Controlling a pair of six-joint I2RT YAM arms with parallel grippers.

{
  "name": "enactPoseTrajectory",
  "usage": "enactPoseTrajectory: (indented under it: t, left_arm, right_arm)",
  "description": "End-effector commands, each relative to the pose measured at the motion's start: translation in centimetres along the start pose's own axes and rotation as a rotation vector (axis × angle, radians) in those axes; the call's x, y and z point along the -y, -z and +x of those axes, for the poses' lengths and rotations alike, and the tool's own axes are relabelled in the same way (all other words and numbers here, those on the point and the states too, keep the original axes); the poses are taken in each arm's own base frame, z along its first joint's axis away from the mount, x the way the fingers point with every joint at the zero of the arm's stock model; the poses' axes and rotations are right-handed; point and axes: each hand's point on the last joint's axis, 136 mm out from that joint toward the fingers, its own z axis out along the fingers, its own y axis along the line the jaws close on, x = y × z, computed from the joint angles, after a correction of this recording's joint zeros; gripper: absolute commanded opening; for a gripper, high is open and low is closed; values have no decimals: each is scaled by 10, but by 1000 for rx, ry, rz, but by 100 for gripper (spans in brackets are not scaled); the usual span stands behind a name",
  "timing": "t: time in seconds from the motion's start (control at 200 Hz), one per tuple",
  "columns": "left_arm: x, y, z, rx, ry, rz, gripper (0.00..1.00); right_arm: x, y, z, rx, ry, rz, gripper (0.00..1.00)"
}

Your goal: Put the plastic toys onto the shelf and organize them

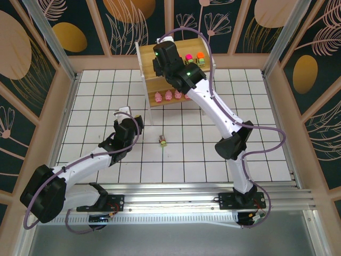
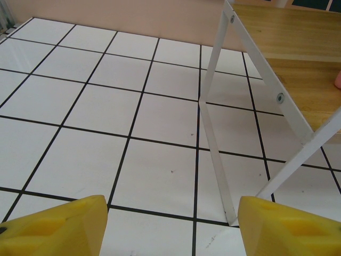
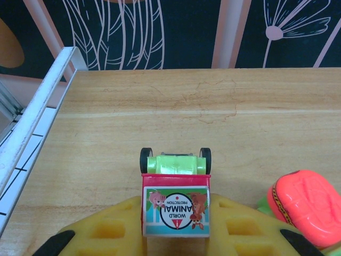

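Coral-topped vehicle [image 3: 301, 205] beside gripped car [image 3: 175, 184]

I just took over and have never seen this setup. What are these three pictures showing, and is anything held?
Two robot arms are bolted at the table's near edge. The overhead picture shows both: the left arm over the table, the right arm reaching over the shelf. The other two come from wrist cameras. The left jaws are open and empty, facing a shelf leg. The right jaws are shut on a toy car on the top board, beside an orange-topped toy. Pink pigs sit on the lower board; one toy lies on the table.
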Motion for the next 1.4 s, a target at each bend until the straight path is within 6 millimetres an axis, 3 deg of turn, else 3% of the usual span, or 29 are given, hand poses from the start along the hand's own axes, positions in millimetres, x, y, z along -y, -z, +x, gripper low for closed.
enactPoseTrajectory:
  t: [0.0, 0.546, 0.986, 1.396]
  left_arm:
    - [1, 1, -12, 28, 38, 12, 66]
    - [4, 6, -16, 37, 49, 41, 66]
    - [7, 11, -20, 52, 57, 73, 67]
    - [9, 10, -19, 47, 54, 82, 67]
  right_arm:
    - [3, 12, -21, 59, -27, -7, 17]
    - [16, 52, -43, 66, -177, -105, 15]
    - [18, 59, -37, 10, -256, -196, 16]
    - [17, 79, -12, -64, -107, -134, 15]
